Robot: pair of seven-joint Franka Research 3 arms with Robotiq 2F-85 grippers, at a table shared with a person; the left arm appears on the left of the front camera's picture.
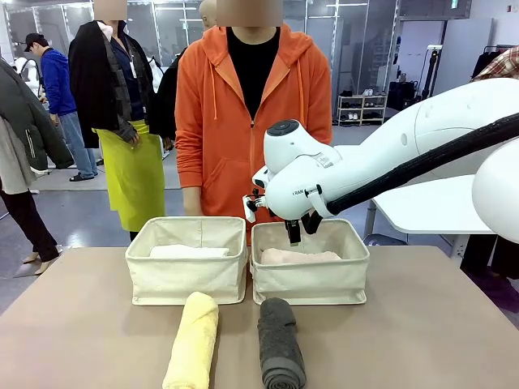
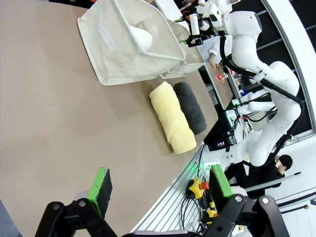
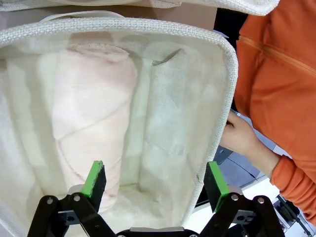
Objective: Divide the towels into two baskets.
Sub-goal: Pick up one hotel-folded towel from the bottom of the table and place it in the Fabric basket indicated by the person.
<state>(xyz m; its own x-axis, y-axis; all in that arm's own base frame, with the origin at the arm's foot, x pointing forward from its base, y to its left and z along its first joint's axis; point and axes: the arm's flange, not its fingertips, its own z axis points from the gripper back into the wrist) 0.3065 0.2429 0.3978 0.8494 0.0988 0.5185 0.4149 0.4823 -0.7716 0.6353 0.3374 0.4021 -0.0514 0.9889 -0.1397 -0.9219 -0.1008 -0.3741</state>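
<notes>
Risk: lifting right jaws could snag right basket (image 1: 312, 284) rim or strike hand (image 3: 242, 138) just beside it.
Jaws: both pairs released, empty.
Pink towel (image 3: 94, 113): inside that basket.

The cream canvas right basket (image 1: 312, 284) sits upright, with the pale pink towel (image 1: 298, 256) lying rolled inside. Just to its left stands the matching left basket (image 1: 185, 279), holding the white towel (image 1: 189, 252). The dark grey towel (image 1: 280, 344) lies rolled just in front of the right basket, and the yellow towel (image 1: 193, 340) lies in front and off to the left.
</notes>
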